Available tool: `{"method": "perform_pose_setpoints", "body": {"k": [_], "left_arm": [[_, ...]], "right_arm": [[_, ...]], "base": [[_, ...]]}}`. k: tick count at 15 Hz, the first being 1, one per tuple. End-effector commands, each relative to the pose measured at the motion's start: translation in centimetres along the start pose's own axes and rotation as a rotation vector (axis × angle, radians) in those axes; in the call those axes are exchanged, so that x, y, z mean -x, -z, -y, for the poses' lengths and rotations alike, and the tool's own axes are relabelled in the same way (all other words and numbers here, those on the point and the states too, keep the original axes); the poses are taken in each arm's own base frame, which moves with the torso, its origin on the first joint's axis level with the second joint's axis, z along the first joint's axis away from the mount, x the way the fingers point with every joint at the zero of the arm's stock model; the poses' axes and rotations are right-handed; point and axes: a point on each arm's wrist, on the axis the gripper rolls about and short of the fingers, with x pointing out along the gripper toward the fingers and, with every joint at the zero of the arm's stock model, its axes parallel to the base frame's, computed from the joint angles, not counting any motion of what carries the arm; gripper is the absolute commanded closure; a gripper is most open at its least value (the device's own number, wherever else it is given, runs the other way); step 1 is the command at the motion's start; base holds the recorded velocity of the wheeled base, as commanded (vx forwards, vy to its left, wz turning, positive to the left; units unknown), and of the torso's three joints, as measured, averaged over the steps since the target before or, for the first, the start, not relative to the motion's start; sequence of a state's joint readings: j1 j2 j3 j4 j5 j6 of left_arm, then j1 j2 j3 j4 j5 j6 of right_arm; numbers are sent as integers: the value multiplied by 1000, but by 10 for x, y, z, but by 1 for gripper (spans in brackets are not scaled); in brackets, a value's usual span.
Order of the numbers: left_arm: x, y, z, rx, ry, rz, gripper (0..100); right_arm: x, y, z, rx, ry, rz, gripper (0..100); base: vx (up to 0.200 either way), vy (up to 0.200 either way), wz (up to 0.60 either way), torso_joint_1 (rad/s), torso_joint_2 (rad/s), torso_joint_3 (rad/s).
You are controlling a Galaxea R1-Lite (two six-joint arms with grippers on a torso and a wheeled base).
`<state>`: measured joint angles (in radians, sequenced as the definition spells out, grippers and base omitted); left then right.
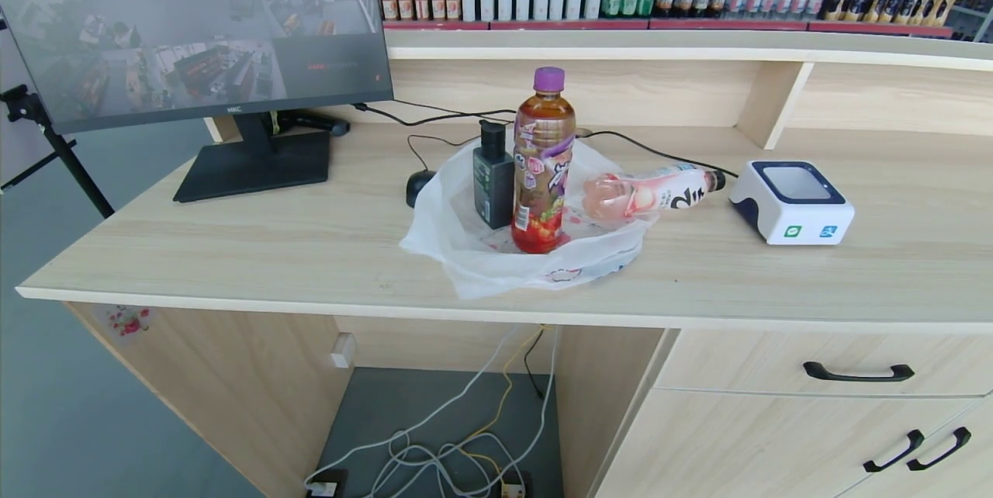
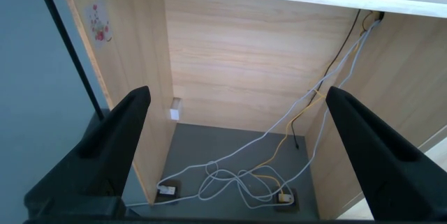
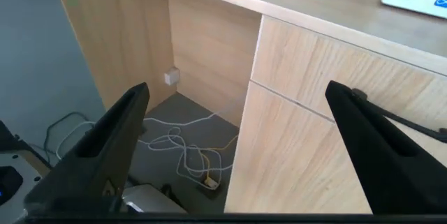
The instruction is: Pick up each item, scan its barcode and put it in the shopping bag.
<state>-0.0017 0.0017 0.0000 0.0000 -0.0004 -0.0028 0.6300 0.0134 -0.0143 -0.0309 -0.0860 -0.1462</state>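
A white plastic shopping bag (image 1: 465, 246) lies spread open on the wooden counter (image 1: 233, 242). On it stand a tall tea bottle (image 1: 542, 164) with a purple cap and a dark green bottle (image 1: 493, 176) with a black cap. A pink bottle (image 1: 648, 193) lies on its side at the bag's right edge. To the right sits a white barcode scanner (image 1: 791, 202). My left gripper (image 2: 234, 147) hangs open below counter height, facing the knee space. My right gripper (image 3: 234, 147) is open too, low before the drawer fronts, holding nothing.
A monitor (image 1: 194, 25) on a black stand occupies the counter's left rear, with a black mouse (image 1: 417, 188) and cables beside it. A raised shelf runs behind. Drawers with black handles (image 1: 857, 374) sit under the right side. Loose cables (image 2: 237, 175) lie on the floor.
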Motion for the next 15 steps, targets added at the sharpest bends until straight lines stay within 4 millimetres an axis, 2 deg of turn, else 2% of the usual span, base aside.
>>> {"method": "perform_pose_setpoints", "body": {"k": [1, 3, 5, 8, 14, 15], "left_arm": [[0, 0, 0, 0, -1, 0, 0], [0, 0, 0, 0, 1, 0, 0], [0, 0, 0, 2, -1, 0, 0], [0, 0, 0, 3, 1, 0, 0], [0, 0, 0, 3, -1, 0, 0], [0, 0, 0, 3, -1, 0, 0]], "right_arm": [[-4, -1, -1, -17, 4, -102, 0], [-12, -2, -1, -32, 16, -193, 0], [-16, -3, -3, -56, 179, -257, 0], [-6, -2, -9, -67, 447, -163, 0], [-8, -2, -8, -81, 486, -196, 0], [-6, -2, -10, -101, 538, -160, 0]], "base": [[0, 0, 0, 0, 0, 0], [0, 0, 0, 0, 0, 0], [0, 0, 0, 0, 0, 0], [0, 0, 0, 0, 0, 0], [0, 0, 0, 0, 0, 0], [0, 0, 0, 0, 0, 0]]}}
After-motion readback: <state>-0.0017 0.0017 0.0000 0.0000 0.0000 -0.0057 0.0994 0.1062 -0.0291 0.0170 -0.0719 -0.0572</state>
